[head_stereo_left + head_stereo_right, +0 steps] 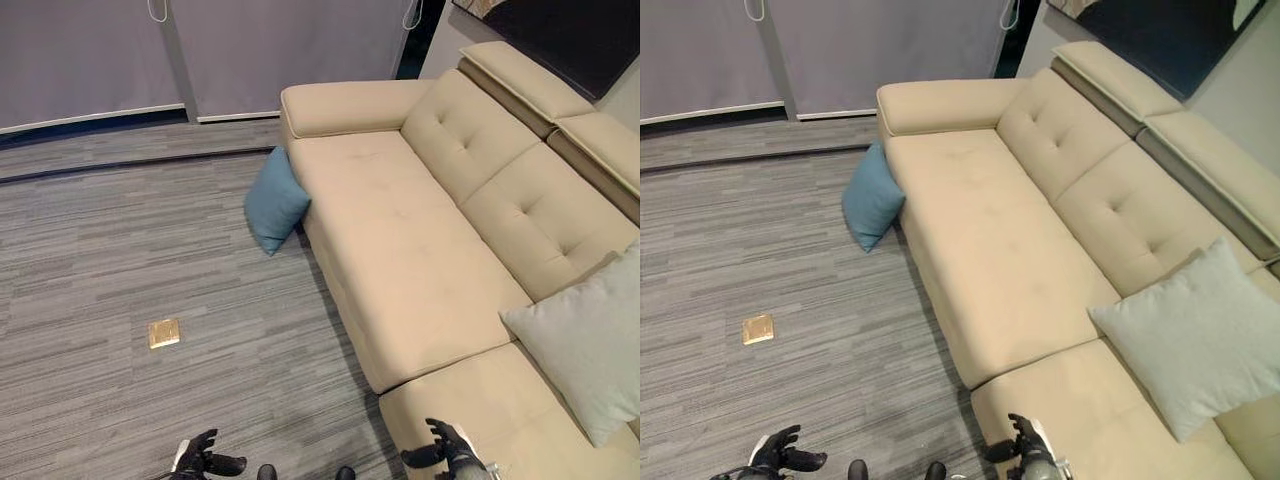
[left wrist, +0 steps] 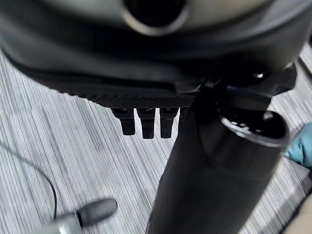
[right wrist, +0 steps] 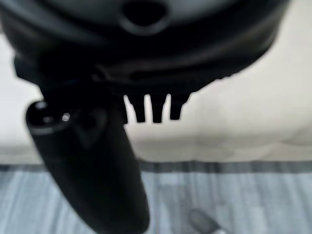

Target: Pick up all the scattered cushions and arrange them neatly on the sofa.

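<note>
A beige sofa runs along the wall, with one armrest at its far end. A blue cushion stands on the floor, tilted and leaning against the sofa's front edge just below that armrest. A grey cushion sits on the sofa near its near end, propped upright against the backrest. The long seat between the two cushions is bare.

A small brass plate lies flat in the carpet, well apart from the blue cushion and from the sofa's front edge.

The left hand hangs low over the floor at the near edge of the view, its fingers spread and relaxed, gripping nothing; its own wrist view shows the fingertips hanging straight above the carpet. The right hand hovers over the near corner of the sofa seat, fingers likewise loose and apart, with nothing in it; its wrist view shows the fingers straight, above the seam where the sofa's front meets the floor. Both hands are well apart from either cushion.
</note>
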`<state>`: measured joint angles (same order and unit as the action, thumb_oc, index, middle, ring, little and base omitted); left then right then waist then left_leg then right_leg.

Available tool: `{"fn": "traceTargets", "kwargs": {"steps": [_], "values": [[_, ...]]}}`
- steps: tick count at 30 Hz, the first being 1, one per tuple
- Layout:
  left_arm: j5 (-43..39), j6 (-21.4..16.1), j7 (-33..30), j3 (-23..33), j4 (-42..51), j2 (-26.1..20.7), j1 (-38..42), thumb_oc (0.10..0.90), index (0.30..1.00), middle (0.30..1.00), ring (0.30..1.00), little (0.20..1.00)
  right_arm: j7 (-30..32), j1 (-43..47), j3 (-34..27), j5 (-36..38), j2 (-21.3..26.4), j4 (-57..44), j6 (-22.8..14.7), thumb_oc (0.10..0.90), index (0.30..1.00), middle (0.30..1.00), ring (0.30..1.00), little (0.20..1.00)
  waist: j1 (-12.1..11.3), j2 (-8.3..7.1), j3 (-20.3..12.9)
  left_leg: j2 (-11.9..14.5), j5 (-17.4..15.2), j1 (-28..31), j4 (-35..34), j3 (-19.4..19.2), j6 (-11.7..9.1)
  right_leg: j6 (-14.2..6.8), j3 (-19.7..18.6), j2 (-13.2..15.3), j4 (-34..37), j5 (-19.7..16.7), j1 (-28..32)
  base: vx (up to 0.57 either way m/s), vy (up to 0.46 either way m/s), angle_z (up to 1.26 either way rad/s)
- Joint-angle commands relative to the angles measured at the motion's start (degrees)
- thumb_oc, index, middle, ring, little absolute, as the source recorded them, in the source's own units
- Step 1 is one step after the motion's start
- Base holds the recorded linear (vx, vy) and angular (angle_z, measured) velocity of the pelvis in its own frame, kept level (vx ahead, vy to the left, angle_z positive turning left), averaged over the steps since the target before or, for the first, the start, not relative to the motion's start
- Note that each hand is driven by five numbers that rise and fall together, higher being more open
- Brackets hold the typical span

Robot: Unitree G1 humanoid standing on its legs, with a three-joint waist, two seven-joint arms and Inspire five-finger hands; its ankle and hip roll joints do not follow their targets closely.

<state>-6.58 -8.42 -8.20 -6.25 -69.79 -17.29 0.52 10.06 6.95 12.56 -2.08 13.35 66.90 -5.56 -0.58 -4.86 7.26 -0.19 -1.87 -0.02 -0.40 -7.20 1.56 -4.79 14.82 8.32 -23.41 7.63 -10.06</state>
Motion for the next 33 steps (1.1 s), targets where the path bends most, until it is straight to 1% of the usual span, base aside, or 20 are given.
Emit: {"fn": "traceTargets", "kwargs": {"steps": [1,4,11,13,14,15,16,17,18,21,22,24,25,26,27,28,29,30,31,33], "values": [[1.47,-2.29,-0.82,1.21,1.36,-1.91,-0.56,0.800,0.900,0.900,0.900,0.900,0.40,-1.30,1.50,-0.99,1.72,-2.63,-1.43,0.800,0.900,0.900,0.900,0.900,0.23,-0.61,-0.02,-1.05,-2.80,-0.69,0.21,4.04,-1.47,-3.09,-6.49,-4.18,9.66,-5.05,1.97,0.16,-0.017,0.51],[0.82,-2.26,-0.85,1.10,0.83,-1.98,0.12,0.800,0.900,0.900,0.900,0.900,0.23,-1.31,1.64,-0.25,2.33,-2.66,-1.43,0.800,0.900,0.900,0.900,0.900,0.82,-0.77,-0.12,-2.37,-2.31,-0.46,-0.56,7.36,-1.90,-2.67,-10.50,-5.98,15.60,-6.23,1.77,0.13,-0.062,0.65],[1.30,-2.01,-0.53,0.63,0.45,-1.25,-0.15,0.800,0.900,0.900,0.900,0.900,0.21,-2.42,1.58,-0.78,2.83,-1.80,-1.13,0.800,0.900,0.900,0.900,0.900,1.14,-1.28,-1.41,-2.23,-3.49,-0.63,0.35,8.22,-3.64,-2.28,-8.24,-5.27,21.29,-7.13,5.40,0.10,-0.104,0.61],[1.94,-1.89,-0.20,-0.17,0.81,-1.01,-0.16,0.800,0.900,0.900,0.900,0.900,0.14,-3.48,0.87,-0.56,3.27,-2.01,-1.18,0.800,0.900,0.900,0.900,0.900,2.02,-1.91,-0.63,-1.75,-5.21,-3.91,8.26,5.34,-5.45,-1.91,-6.60,-4.45,23.24,-7.33,7.35,0.05,-0.099,0.45],[1.54,-1.69,-0.23,-0.35,1.32,-0.64,0.08,0.800,0.900,0.900,0.900,0.900,0.36,-3.65,0.59,-0.44,3.51,-1.48,-0.94,0.800,0.900,0.900,0.900,0.900,2.23,-2.34,0.07,-0.03,-5.23,-6.74,13.12,0.89,-5.79,-1.71,-4.70,-3.42,24.77,-7.25,9.04,0.04,-0.045,0.52],[1.44,-1.57,-0.14,-0.33,1.41,-0.56,0.07,0.800,0.900,0.900,0.900,0.900,0.37,-3.64,0.48,-0.31,3.57,-1.17,-0.80,0.800,0.900,0.900,0.900,0.900,2.36,-2.24,0.07,1.38,-5.03,-7.19,13.42,-1.64,-5.48,-1.71,-3.90,-3.35,25.52,-7.18,9.87,0.03,-0.023,0.73],[1.44,-1.57,-0.14,-0.33,1.42,-0.56,0.06,0.800,0.900,0.900,0.900,0.900,0.37,-3.63,0.48,-0.31,3.57,-1.15,-0.80,0.800,0.900,0.900,0.900,0.900,2.33,-2.23,0.10,1.42,-5.09,-7.21,13.52,-1.67,-5.49,-1.70,-3.93,-3.38,25.57,-7.22,9.91,0.10,-0.002,0.97],[1.58,-1.25,0.29,-0.45,1.36,-0.56,-0.02,0.800,0.900,0.900,0.900,0.900,0.51,-3.48,0.41,-0.51,3.67,-0.18,-0.38,0.800,0.900,0.900,0.900,0.900,2.12,-2.13,-0.37,2.99,-3.40,-8.23,11.60,-4.92,-4.96,-1.75,-2.71,-3.45,26.75,-7.11,10.94,0.07,-0.004,0.74],[1.58,-1.25,0.29,-0.45,1.36,-0.56,-0.02,0.800,0.900,0.900,0.900,0.900,0.51,-3.48,0.41,-0.51,3.67,-0.18,-0.38,0.800,0.900,0.900,0.900,0.900,2.12,-2.14,-0.38,2.99,-3.39,-8.23,11.58,-4.92,-4.95,-1.75,-2.71,-3.44,26.75,-7.11,10.93,0.19,0.015,0.59],[2.10,-0.72,0.43,-0.12,0.32,-0.94,-0.39,0.800,0.900,0.900,0.900,0.900,0.85,-3.58,0.46,-0.84,3.21,1.08,0.12,0.800,0.900,0.900,0.900,0.900,1.21,-2.16,-1.35,3.73,1.65,-11.47,5.92,-4.32,-5.66,-1.65,-3.03,-4.43,27.05,-5.38,12.50,0.23,0.053,0.34],[1.35,-0.72,0.17,-0.09,0.23,-0.96,-0.47,0.800,0.900,0.900,0.900,0.900,0.86,-3.59,0.51,-0.84,3.02,1.36,0.35,0.800,0.900,0.900,0.900,0.900,0.56,-2.34,-1.18,4.04,3.34,-13.89,6.03,-3.48,-6.10,-1.36,-3.46,-4.90,26.64,-4.12,13.45,0.35,0.158,0.23],[1.81,-0.31,0.40,0.69,-0.43,-1.34,-1.47,0.800,0.900,0.900,0.900,0.900,0.81,-3.65,0.19,-1.37,1.86,1.97,0.49,0.800,0.900,0.900,0.900,0.900,0.26,-2.67,-2.33,3.37,2.64,-10.81,3.74,-2.85,-5.09,-1.62,-3.99,-4.19,22.54,-2.44,14.14,0.45,0.296,-0.17],[1.77,-0.29,0.39,0.81,-0.57,-1.71,-1.26,0.800,0.900,0.900,0.900,0.900,0.76,-3.39,0.64,-1.69,1.13,1.80,0.45,0.800,0.900,0.900,0.900,0.900,-0.19,-3.09,-2.53,2.38,1.58,-9.51,3.57,-2.46,-4.11,-2.41,-4.82,-3.18,19.20,-2.25,13.66,0.38,0.343,-0.28],[1.60,-0.36,0.27,0.87,-0.56,-1.90,-1.20,0.800,0.900,0.900,0.900,0.900,0.56,-3.24,0.84,-1.74,0.81,1.59,0.41,0.800,0.900,0.900,0.900,0.900,-0.34,-3.34,-2.41,1.56,0.76,-8.55,3.61,-2.34,-3.37,-3.19,-5.14,-2.35,16.84,-3.01,13.26,0.28,0.358,-0.12],[1.32,-0.17,0.26,1.04,-0.08,-2.43,-0.94,0.800,0.900,0.900,0.900,0.900,0.35,-2.45,1.30,-1.94,0.55,1.07,0.49,0.800,0.900,0.900,0.900,0.900,-0.33,-3.37,-1.64,0.64,0.23,-7.27,3.15,-1.85,-2.02,-4.21,-6.51,-1.03,9.22,-7.54,9.51,0.13,0.219,-0.17],[1.32,-0.17,0.27,1.04,-0.08,-2.43,-0.92,0.800,0.900,0.900,0.900,0.900,0.34,-2.43,1.29,-1.94,0.55,1.07,0.49,0.800,0.900,0.900,0.900,0.900,-0.34,-3.32,-1.79,0.71,0.31,-7.48,3.14,-1.86,-2.03,-4.19,-6.53,-1.10,9.30,-7.67,9.33,0.08,0.198,-0.15],[0.92,-0.20,0.06,1.06,0.31,-2.67,-0.71,0.800,0.900,0.900,0.900,0.900,0.37,-2.00,1.60,-1.96,0.43,0.64,0.44,0.800,0.900,0.900,0.900,0.900,-0.13,-2.96,-1.27,0.56,0.27,-6.64,2.36,-1.78,-1.41,-4.55,-7.29,-0.75,5.55,-9.59,7.62,0.07,0.149,0.22],[0.64,-0.35,-0.02,1.15,0.70,-3.00,-0.42,0.800,0.900,0.900,0.900,0.900,0.34,-1.59,1.85,-1.84,0.29,0.00,0.22,0.800,0.900,0.900,0.900,0.900,0.16,-2.28,-0.88,0.67,0.07,-5.72,1.50,-1.64,-1.05,-4.74,-7.64,-0.51,2.13,-10.42,5.77,0.18,0.269,0.35],[0.56,-0.43,-0.07,1.03,0.89,-3.25,-0.30,0.800,0.900,0.900,0.900,0.900,0.38,-1.43,2.23,-1.67,0.05,-0.86,0.05,0.800,0.900,0.900,0.900,0.900,0.78,-1.34,-0.56,0.79,-0.19,-3.59,0.08,-1.04,-0.87,-3.97,-8.03,-1.35,-1.30,-10.22,2.58,0.24,0.253,0.41],[0.60,-0.51,0.02,0.92,0.87,-3.26,-0.30,0.800,0.900,0.900,0.900,0.900,0.38,-1.42,2.41,-1.70,0.12,-1.13,-0.01,0.800,0.900,0.900,0.900,0.900,1.20,-1.15,-0.35,0.29,-0.58,-2.25,-0.40,-0.46,-0.77,-3.47,-8.54,-2.36,-0.94,-9.49,1.40,0.18,0.131,0.05]]}}
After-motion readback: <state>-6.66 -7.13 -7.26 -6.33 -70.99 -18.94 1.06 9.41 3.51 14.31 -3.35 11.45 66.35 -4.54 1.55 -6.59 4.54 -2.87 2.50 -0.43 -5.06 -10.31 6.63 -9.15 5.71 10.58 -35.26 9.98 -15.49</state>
